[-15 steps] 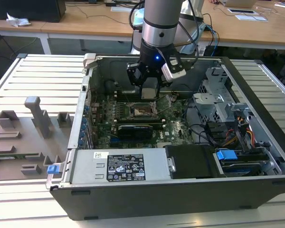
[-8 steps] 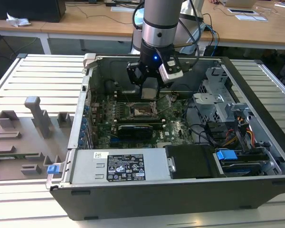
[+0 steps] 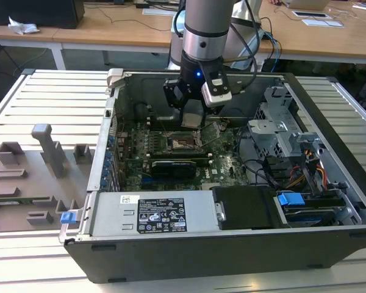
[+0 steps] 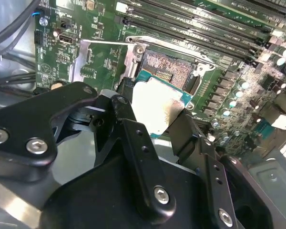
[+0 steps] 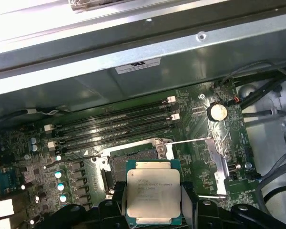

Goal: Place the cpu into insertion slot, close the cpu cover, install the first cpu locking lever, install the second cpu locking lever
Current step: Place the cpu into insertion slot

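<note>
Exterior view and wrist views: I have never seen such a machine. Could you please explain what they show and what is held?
A grey robot arm reaches into an open black computer case lying on a pale slatted table. The exterior view looks from outside; both wrist views come from cameras riding on the arm. Its black gripper is shut on the cpu, a small flat square chip with a pale silver top, held over the green motherboard. The insertion slot, a square socket with a silvery rim, lies uncovered nearby.
</note>
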You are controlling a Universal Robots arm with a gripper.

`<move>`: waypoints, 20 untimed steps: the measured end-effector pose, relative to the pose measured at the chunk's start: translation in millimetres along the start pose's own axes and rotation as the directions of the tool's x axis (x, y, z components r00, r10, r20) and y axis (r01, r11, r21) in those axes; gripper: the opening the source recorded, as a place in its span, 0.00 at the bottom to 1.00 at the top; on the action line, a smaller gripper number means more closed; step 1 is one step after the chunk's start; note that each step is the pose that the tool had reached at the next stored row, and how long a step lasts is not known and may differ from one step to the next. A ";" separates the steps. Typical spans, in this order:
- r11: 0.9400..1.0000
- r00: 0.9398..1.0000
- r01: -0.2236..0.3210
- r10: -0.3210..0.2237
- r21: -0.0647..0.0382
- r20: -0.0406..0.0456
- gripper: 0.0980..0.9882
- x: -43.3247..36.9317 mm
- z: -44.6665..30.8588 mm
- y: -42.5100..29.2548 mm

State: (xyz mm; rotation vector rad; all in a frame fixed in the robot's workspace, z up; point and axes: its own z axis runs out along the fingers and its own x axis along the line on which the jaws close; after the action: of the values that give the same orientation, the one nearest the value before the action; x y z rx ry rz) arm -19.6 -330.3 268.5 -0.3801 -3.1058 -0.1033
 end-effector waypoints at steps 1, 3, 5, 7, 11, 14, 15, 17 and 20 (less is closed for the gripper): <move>1.000 1.000 -0.010 0.010 0.000 0.001 0.50 0.0 0.1 0.0; 0.999 0.999 -0.043 0.043 0.000 0.003 0.50 0.0 0.3 0.0; 0.998 0.998 -0.059 0.059 -0.001 0.004 0.50 0.0 0.4 0.0; 0.997 0.997 -0.078 0.078 -0.001 0.005 0.50 0.0 0.5 0.0; 0.994 0.994 -0.111 0.111 0.000 0.008 0.50 0.0 0.8 0.0; 0.989 0.989 -0.151 0.151 0.004 0.012 0.50 0.0 0.9 0.0; 0.987 0.987 -0.159 0.159 0.005 0.013 0.50 0.0 0.9 0.0; 0.983 0.983 -0.181 0.181 0.008 0.016 0.50 0.0 1.0 -0.1; 0.979 0.979 -0.204 0.204 0.010 0.019 0.50 0.0 1.1 0.0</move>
State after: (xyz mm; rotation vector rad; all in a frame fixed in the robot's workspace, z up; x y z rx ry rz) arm -19.6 -330.3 267.4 -0.6999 -3.0602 -0.0797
